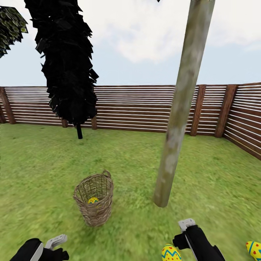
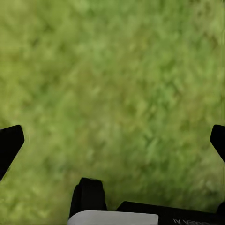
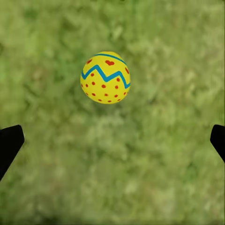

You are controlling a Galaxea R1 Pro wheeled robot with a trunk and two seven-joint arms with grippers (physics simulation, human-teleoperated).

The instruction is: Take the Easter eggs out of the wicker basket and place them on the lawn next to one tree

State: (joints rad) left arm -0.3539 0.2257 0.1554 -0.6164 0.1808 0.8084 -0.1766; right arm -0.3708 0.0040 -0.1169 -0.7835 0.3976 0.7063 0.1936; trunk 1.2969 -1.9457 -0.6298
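Brown wicker makes up the basket [image 1: 94,200], which stands upright on the lawn [image 1: 43,170] a little to the left of the pale tree trunk [image 1: 180,105], well short of the fence [image 1: 145,108]. One yellow egg [image 1: 93,200] is inside it, seen through the open top over the front rim. Two more eggs lie on the grass on the near side of the trunk: one [image 1: 171,253] just beside the right arm's inner side, the other [image 1: 253,249] further to the right at the head picture's edge. The right gripper [image 3: 112,140] hangs over the grass with its fingers [image 3: 10,143] spread wide and nothing between them; the wrist camera looks down on a yellow egg [image 3: 105,77] with a blue zigzag band and red dots, lying apart from both fingertips. The left gripper [image 2: 112,143] is also spread wide and empty above bare grass, its dark fingertips [image 2: 9,143] at the sides of its wrist picture. A black columnar tree [image 1: 67,61] stands farther back on the left, near the slatted fence.
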